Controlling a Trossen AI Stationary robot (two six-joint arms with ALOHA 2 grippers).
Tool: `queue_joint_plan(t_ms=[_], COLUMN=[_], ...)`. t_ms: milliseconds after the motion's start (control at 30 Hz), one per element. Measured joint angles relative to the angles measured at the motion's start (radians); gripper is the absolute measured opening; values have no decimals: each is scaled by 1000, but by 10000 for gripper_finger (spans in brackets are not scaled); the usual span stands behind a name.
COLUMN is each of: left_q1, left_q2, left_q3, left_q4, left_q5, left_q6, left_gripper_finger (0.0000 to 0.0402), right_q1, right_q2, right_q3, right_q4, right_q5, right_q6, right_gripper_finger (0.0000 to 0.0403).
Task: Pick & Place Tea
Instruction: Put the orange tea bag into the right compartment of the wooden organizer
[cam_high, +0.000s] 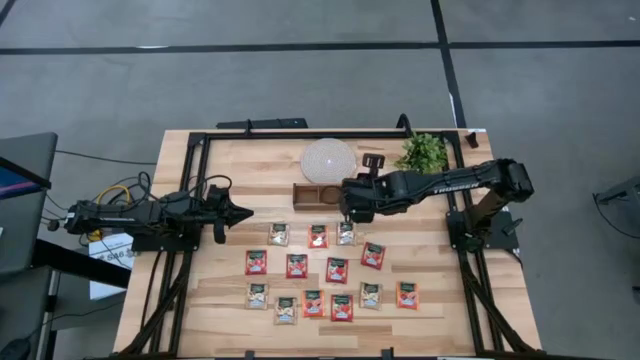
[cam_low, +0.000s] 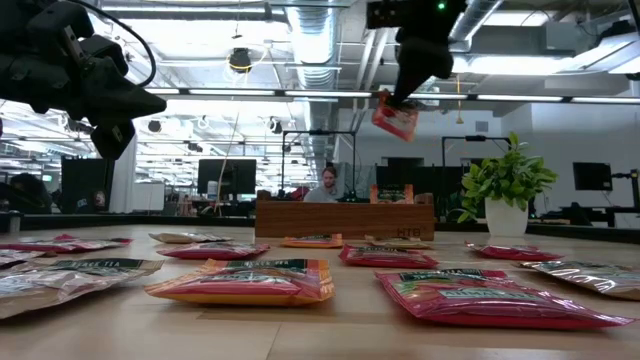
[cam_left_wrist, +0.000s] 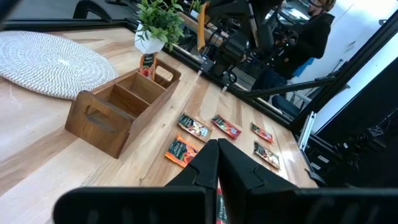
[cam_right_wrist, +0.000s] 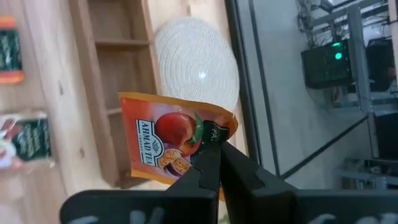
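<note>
Right tool (cam_right_wrist: 214, 163) clamped on an orange tea sachet (cam_right_wrist: 171, 144), lifted above the wooden tray (cam_high: 318, 195), left tool (cam_high: 240, 211) clenched empty, hovering beside the tabletop (cam_high: 230, 165) sachets (cam_high: 337, 270)

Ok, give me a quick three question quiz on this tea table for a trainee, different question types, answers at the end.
1. True or false: the right end effector holds an orange tea sachet in the air.
2. Multiple choice: what stands at the far edge, beside the round woven mat? A) a kettle B) a potted plant C) a mug
3. Fill in: the left end effector is shut and holds ______.

Key: 1 true; 2 B; 3 nothing. The wooden tray already has one sachet standing in an end compartment, and the others lie flat on the table.
</note>
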Motion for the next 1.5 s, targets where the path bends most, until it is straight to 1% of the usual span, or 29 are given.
queue_joint_plan(t_ms=[100, 167, 233, 300, 367, 433, 500, 667, 900, 1500], left_q1=[0, 0, 0, 0, 0, 0, 0, 0, 0, 0], left_q2=[0, 0, 0, 0, 4, 9, 17, 40, 61, 65], left_q3=[0, 0, 0, 0, 0, 0, 0, -1, -1, -1], left_q4=[0, 0, 0, 2, 1, 5, 7, 13, 19, 21], left_q5=[-4, -4, -5, -6, -8, -8, -12, -11, -14, -16], left_q6=[3, 3, 3, 3, 9, 13, 14, 14, 14, 18], left_gripper_finger=[0, 0, 0, 0, 0, 0, 0, 0, 0, 0], right_q1=[-29, -52, -71, -88, -97, -105, -109, -108, -115, -161], right_q2=[32, 49, 82, 112, 150, 170, 194, 240, 263, 263], right_q3=[0, -5, 3, -6, 4, -1, 4, 2, -2, -1], right_q4=[29, -10, 15, -30, 28, 3, 40, 25, 20, 27], right_q5=[-1, -19, -31, -45, -28, -26, -24, -18, -9, -15], right_q6=[-23, -25, -31, -55, -76, -101, -119, -128, -129, -120], right_gripper_finger=[0, 0, 0, 0, 0, 0, 0, 0, 0, 0])
